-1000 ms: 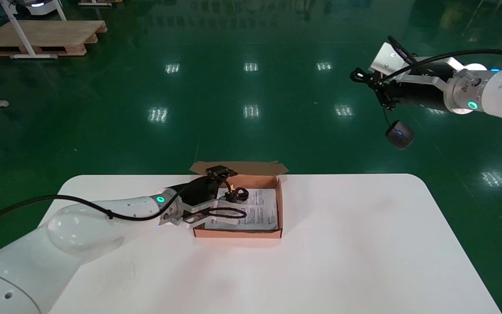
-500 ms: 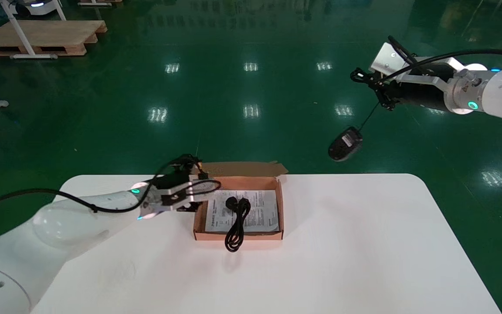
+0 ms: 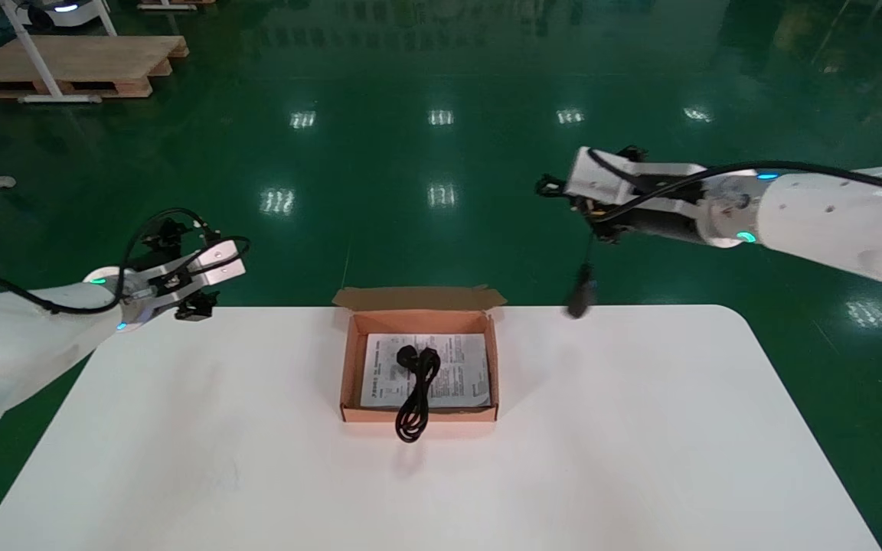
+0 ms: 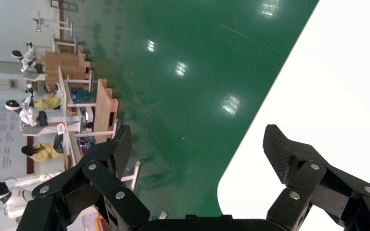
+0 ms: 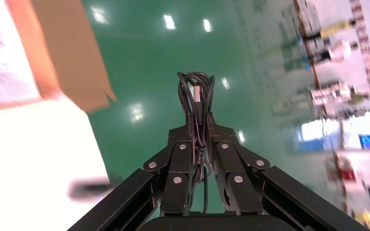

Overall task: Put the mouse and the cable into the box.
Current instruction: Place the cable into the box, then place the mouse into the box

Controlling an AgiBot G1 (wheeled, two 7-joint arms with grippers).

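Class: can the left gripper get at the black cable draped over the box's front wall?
Probably yes: the left gripper is open and empty, the cable lies uncovered, and the right gripper, holding the mouse cord, is far aside.

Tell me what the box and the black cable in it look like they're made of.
Box: plain brown cardboard, matte, judging by its folded, notched flap. Cable: black, likely a rubber or PVC jacket; it bends limply in a bundle over the box's front wall.

L end effector [image 4: 197, 144] open, low; R end effector [image 5: 200, 120] clamped, high.
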